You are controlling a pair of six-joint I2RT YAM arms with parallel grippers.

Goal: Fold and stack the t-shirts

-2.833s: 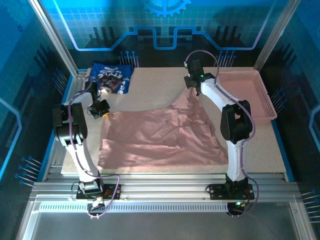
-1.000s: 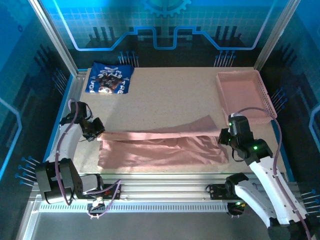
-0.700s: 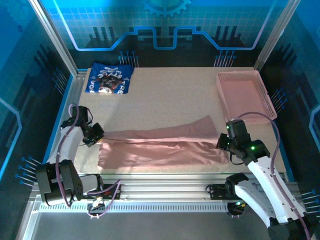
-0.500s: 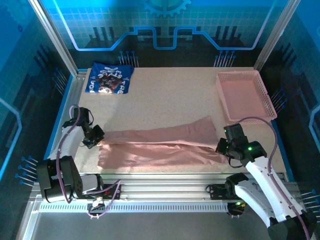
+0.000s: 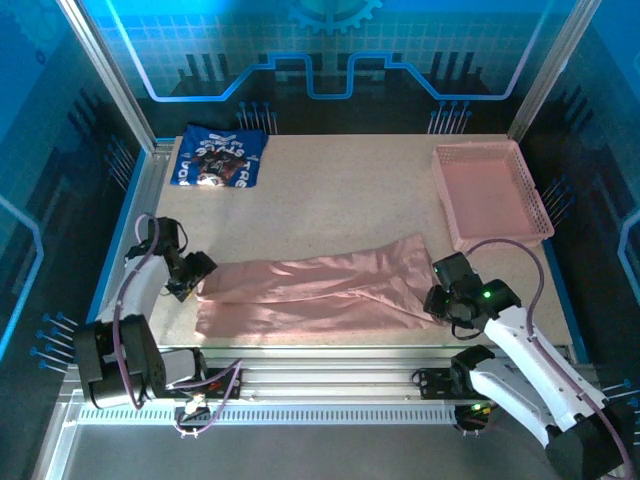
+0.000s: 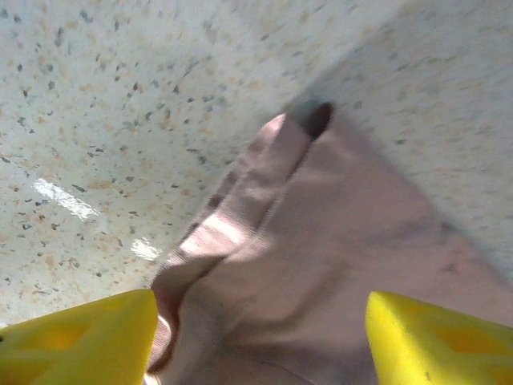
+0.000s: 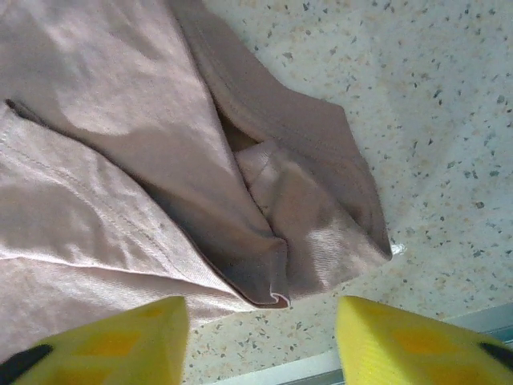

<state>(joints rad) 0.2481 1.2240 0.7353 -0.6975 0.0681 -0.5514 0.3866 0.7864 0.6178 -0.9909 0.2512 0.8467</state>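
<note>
The left gripper (image 5: pixel 194 276) hangs with its fingers spread wide over the left end of the pink t-shirt (image 5: pixel 320 290), pinching nothing, and the right gripper (image 5: pixel 438 300) is spread less wide over the right end. The shirt lies as a long folded band along the near side of the table (image 5: pixel 340 190). The navy t-shirt (image 5: pixel 218 158) sits folded in the far left corner, well apart, and the pink basket (image 5: pixel 492 192) is at far right.

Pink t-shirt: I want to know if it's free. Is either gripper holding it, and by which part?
Nothing is held. The left gripper and right gripper both stand open over the pink t-shirt lying on the table.
</note>
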